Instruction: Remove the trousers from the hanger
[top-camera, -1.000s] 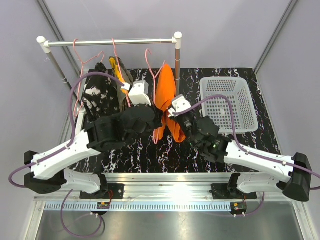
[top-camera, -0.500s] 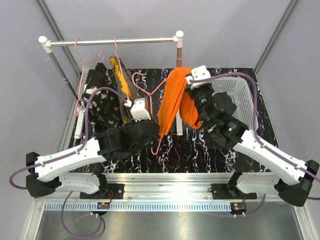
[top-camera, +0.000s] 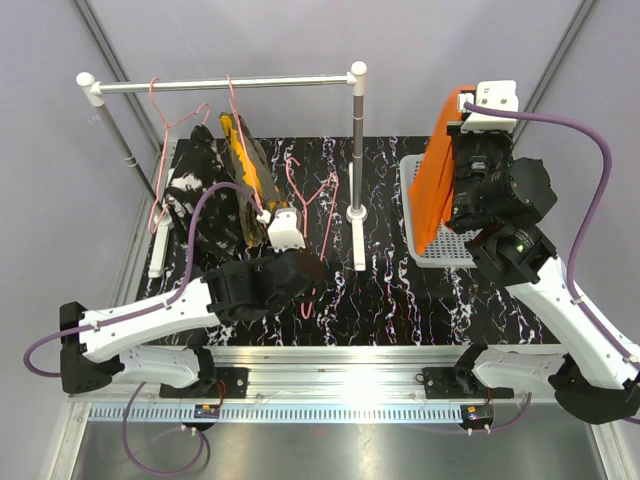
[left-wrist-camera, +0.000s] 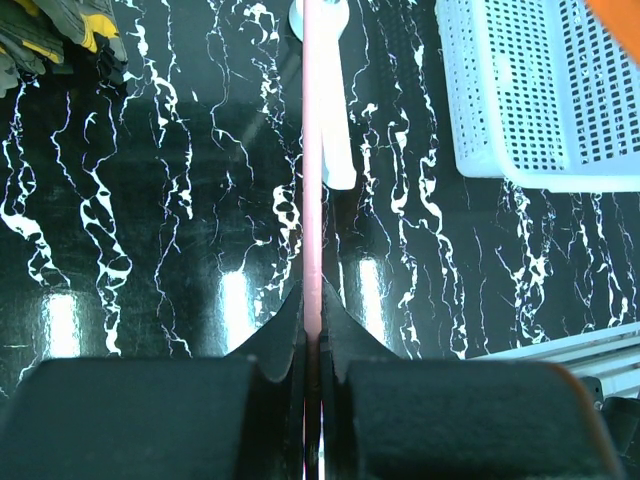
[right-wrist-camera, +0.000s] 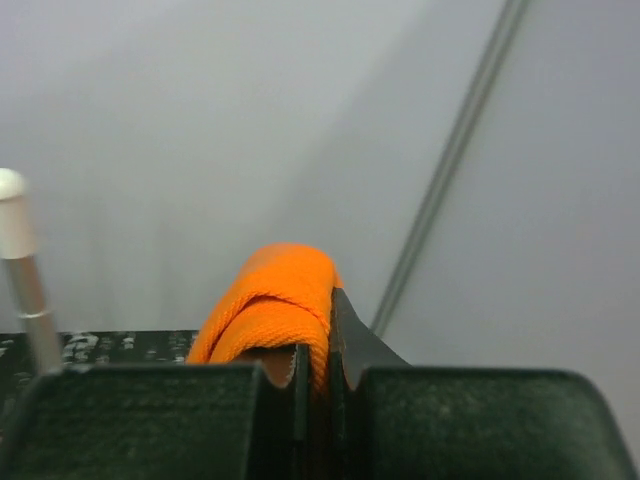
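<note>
My right gripper (top-camera: 463, 128) is shut on the plain orange trousers (top-camera: 438, 185) and holds them high, hanging over the left part of the white basket (top-camera: 425, 252). The right wrist view shows the orange fold (right-wrist-camera: 275, 290) pinched in the gripper (right-wrist-camera: 320, 345). My left gripper (top-camera: 306, 270) is shut on a bare pink hanger (top-camera: 318, 205), off the rail; its rod (left-wrist-camera: 312, 150) runs straight out of the gripper (left-wrist-camera: 313, 305). The camouflage trousers (top-camera: 245, 160) and the black speckled trousers (top-camera: 200, 195) hang on pink hangers from the rail (top-camera: 220, 85).
The rack's right post (top-camera: 357, 140) stands on a white foot (top-camera: 357, 245) between the arms, also in the left wrist view (left-wrist-camera: 330, 150). The basket (left-wrist-camera: 540, 90) lies at the table's right. The black marbled table top (top-camera: 400, 290) spans the middle.
My right gripper pulled the orange trousers off the hanger and carried them up and right over the basket. My left gripper kept the hanger, now bare and off the rail, and drew slightly nearer.
</note>
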